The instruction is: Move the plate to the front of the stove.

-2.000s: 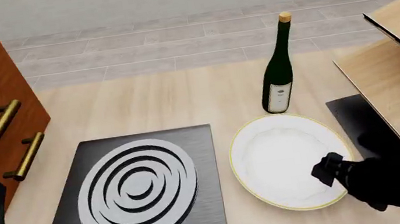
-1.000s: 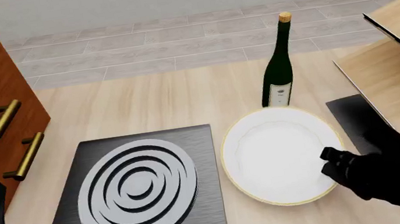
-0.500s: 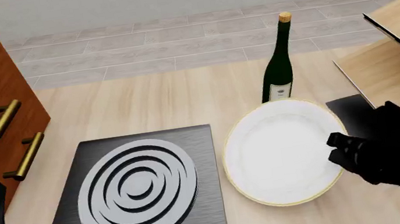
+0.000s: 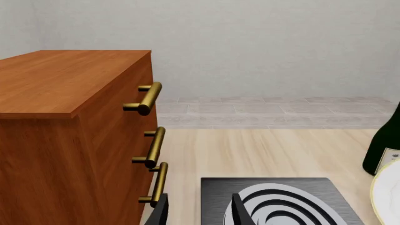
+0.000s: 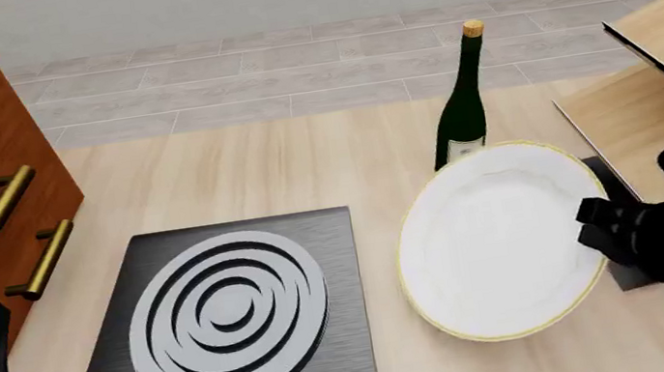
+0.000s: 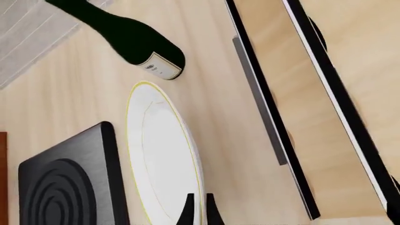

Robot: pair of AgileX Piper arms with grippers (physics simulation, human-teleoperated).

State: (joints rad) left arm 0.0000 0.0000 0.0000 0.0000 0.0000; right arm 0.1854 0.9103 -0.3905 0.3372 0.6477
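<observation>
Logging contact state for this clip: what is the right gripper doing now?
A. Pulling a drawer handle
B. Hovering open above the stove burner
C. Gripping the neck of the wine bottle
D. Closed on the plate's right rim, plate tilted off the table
D: the right gripper is pinched on the right edge of the plate, and the right wrist view shows the plate nearly edge-on between its fingers, beside the stove.

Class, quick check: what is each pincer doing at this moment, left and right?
Left pincer: open, holding nothing, beside the stove.
Right pincer: shut on the plate at its rim, plate tilted up.
</observation>
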